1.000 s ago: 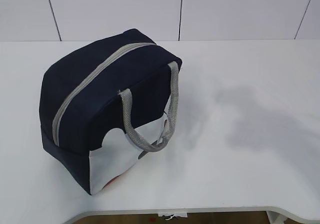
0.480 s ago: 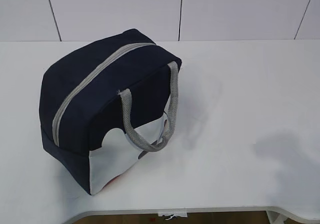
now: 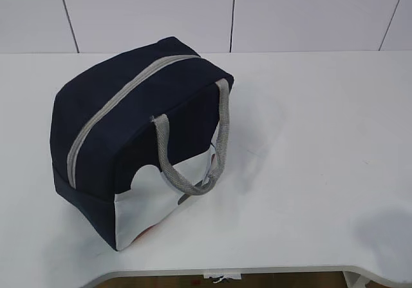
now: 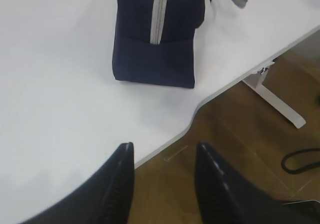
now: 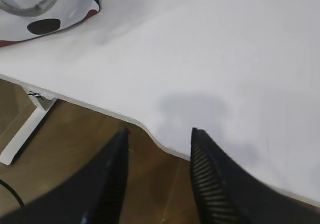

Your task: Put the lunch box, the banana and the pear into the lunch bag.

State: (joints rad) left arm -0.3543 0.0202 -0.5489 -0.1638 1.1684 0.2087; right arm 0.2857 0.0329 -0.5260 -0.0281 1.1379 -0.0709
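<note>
The lunch bag (image 3: 129, 133) is coloured navy blue, with a grey zipper (image 3: 116, 107), grey handles (image 3: 193, 165) and a white lower panel marked with a black spot (image 5: 43, 26). The table (image 3: 309, 140) is white.

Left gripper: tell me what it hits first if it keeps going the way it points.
Probably the lunch bag. The open left gripper points across bare table at its near end; depth is hard to judge.

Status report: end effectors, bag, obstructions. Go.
Left end effector open, empty, at table edge. Right end effector open, empty. Boxy navy-blue fabric lunch bag on white table, grey zipper shut. No food items visible, nothing obstructing.
</note>
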